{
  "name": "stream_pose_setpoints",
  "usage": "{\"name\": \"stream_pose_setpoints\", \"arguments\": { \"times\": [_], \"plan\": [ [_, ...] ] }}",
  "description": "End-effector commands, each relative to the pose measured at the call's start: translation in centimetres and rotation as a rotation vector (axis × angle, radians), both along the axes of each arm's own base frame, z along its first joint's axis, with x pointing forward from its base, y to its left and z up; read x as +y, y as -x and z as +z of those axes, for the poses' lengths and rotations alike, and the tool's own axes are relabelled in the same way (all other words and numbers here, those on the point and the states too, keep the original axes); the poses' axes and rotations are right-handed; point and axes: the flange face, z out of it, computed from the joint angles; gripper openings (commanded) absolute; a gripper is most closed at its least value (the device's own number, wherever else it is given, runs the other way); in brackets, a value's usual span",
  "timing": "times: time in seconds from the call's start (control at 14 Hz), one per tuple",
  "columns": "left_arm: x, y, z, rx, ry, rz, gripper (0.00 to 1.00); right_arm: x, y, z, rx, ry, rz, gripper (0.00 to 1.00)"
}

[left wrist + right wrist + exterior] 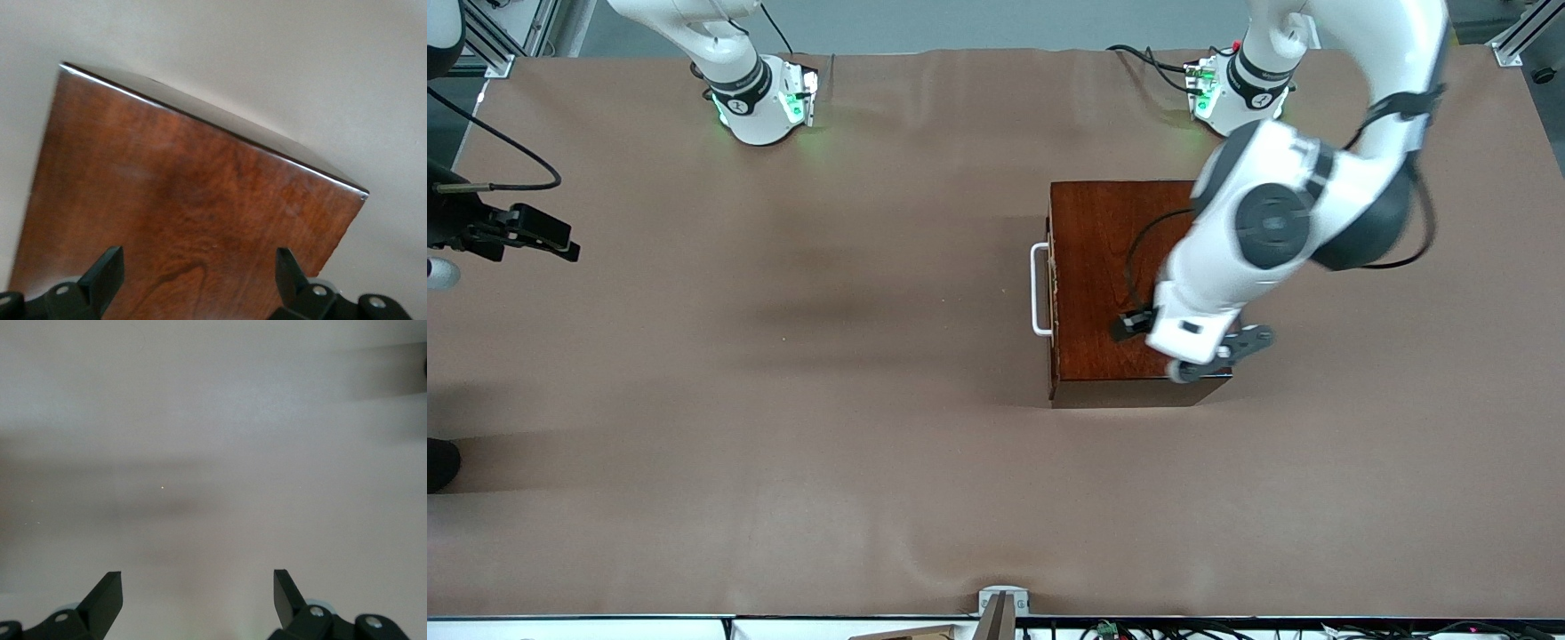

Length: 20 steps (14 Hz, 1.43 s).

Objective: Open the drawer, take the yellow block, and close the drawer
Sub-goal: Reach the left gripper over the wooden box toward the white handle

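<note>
Wood-grain box top [187,220] fills the left wrist view under the wide left tool [200,273]; the right tool [198,597], wide too, sees bare table [213,420].

A wide table [783,400] fills nearly the whole front view, covered in a matte pinkish-brown sheet with shallow wrinkles and soft shadows. Aluminium frame rails [1516,40] stand at its corners, and a grey floor [960,22] shows past the top edge.
</note>
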Motion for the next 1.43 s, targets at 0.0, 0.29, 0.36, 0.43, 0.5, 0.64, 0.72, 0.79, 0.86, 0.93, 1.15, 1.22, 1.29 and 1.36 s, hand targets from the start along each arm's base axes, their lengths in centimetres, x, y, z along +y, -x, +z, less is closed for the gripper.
{"name": "stream_pose_setpoints", "arguments": {
  "times": [0.0,0.29,0.36,0.43,0.5,0.64,0.72,0.79,0.86,0.93,1.15,1.22,1.29,1.36],
  "plan": [
    [-2.2,-0.3,1.0,-0.064,-0.011,-0.009,1.0,0.2,0.6,0.1,0.003,-0.002,-0.002,1.0],
    [-4.7,0.2,-0.8,-0.079,-0.007,-0.049,1.0,0.2,0.6,0.0,0.008,-0.002,-0.002,1.0],
    [-6.1,0.9,-1.1,-0.098,-0.011,-0.072,1.0,0.2,0.6,0.0,0.008,-0.002,-0.002,1.0],
    [-7.6,1.7,-1.9,-0.103,-0.025,-0.09,1.0,0.2,0.6,0.0,0.008,-0.002,-0.002,1.0],
    [-8.8,2.4,-2.4,-0.105,-0.038,-0.089,1.0,0.2,0.6,0.0,0.008,-0.002,-0.002,1.0],
    [-11.4,4.1,-2.4,-0.123,-0.047,-0.091,1.0,0.1,0.6,0.0,0.008,-0.002,-0.004,1.0],
    [-12.3,4.6,-2.0,-0.13,-0.04,-0.071,1.0,0.1,0.6,0.0,0.009,-0.003,-0.004,1.0],
    [-13.6,5.6,-1.7,-0.134,-0.036,-0.072,1.0,0.0,0.6,0.0,0.009,-0.003,-0.005,1.0],
    [-15.0,6.6,-1.7,-0.137,-0.034,-0.087,1.0,0.1,0.6,0.0,0.009,-0.003,-0.004,1.0],
    [-16.0,7.3,-3.0,-0.126,-0.045,-0.107,1.0,0.0,0.6,-0.1,0.011,-0.003,-0.005,1.0],
    [-18.9,9.2,-7.0,-0.125,-0.098,-0.177,1.0,-0.1,0.7,-0.3,0.015,-0.003,-0.007,1.0],
    [-19.1,9.2,-7.7,-0.118,-0.102,-0.179,1.0,0.0,0.7,-0.5,0.018,-0.003,-0.005,1.0],
    [-19.2,9.3,-8.9,-0.106,-0.112,-0.185,1.0,0.0,0.8,-0.4,0.017,-0.003,-0.005,1.0],
    [-19.2,9.3,-9.8,-0.096,-0.12,-0.186,1.0,-0.1,0.8,-0.4,0.017,-0.003,-0.007,1.0]
  ]
}}
